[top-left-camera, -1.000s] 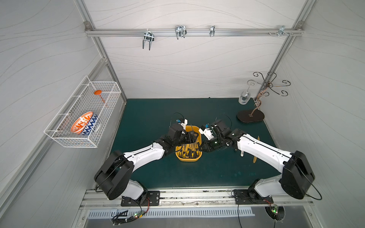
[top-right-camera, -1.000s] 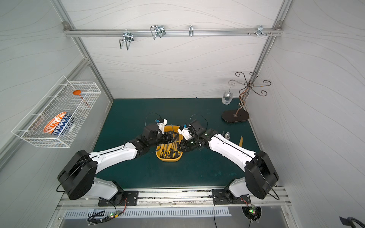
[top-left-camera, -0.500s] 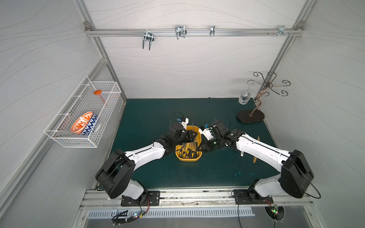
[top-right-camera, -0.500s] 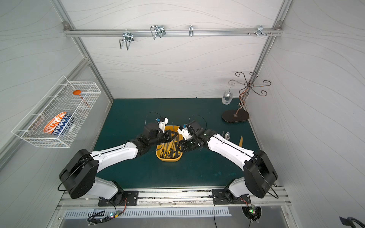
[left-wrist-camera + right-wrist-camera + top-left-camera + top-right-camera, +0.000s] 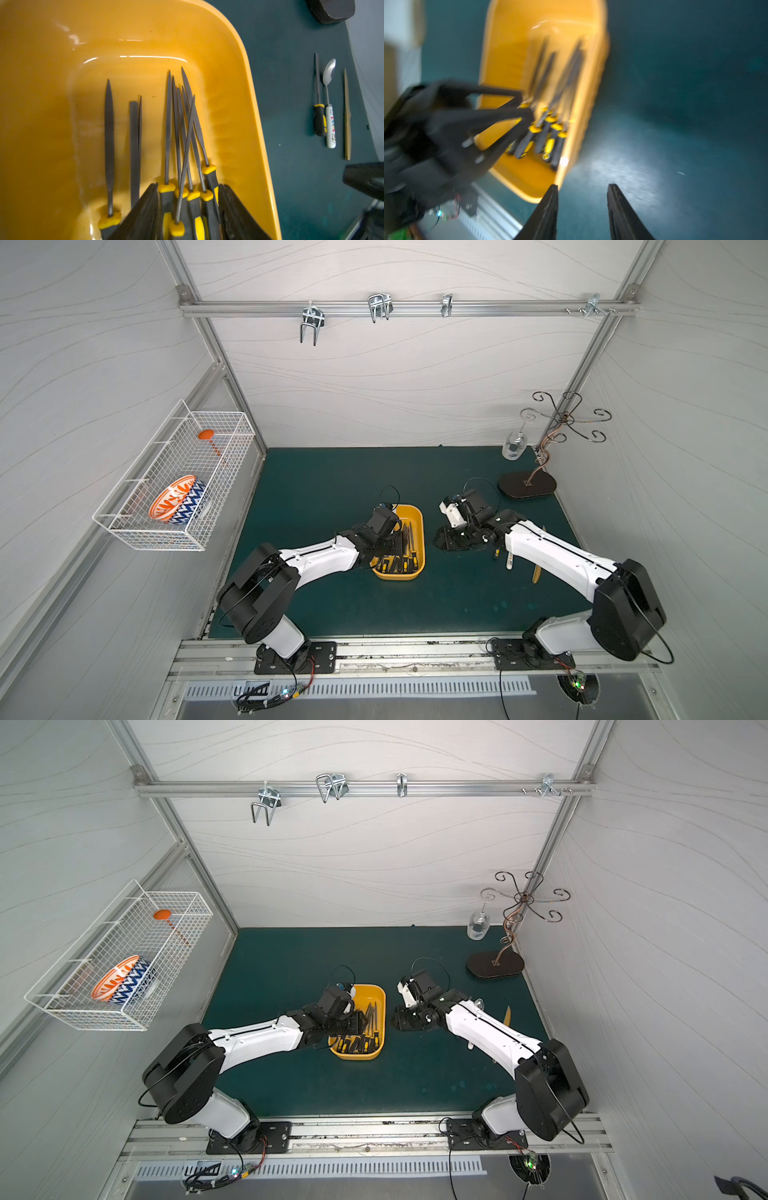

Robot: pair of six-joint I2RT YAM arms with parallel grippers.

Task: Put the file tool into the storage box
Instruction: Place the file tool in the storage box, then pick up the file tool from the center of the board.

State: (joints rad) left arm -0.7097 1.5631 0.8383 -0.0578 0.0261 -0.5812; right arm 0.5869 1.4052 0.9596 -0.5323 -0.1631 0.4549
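storage box (image 5: 409, 515) (image 5: 371, 996): yellow tub, centre of frame in both top views, on the green mat (image 5: 332, 472).
file tools (image 5: 168, 128): a bundle lying inside the box, handles toward the lower edge, tips toward the upper.
stray file (image 5: 319, 99): outside, on the mat right of centre, just beside a spoon (image 5: 330, 124).
left gripper (image 5: 188, 187): over the handle end, fingers parted astride the handles; seems to clamp none.
right gripper (image 5: 583, 186): fingers apart, nothing between, above mat just right of the box; wrist view blurred.
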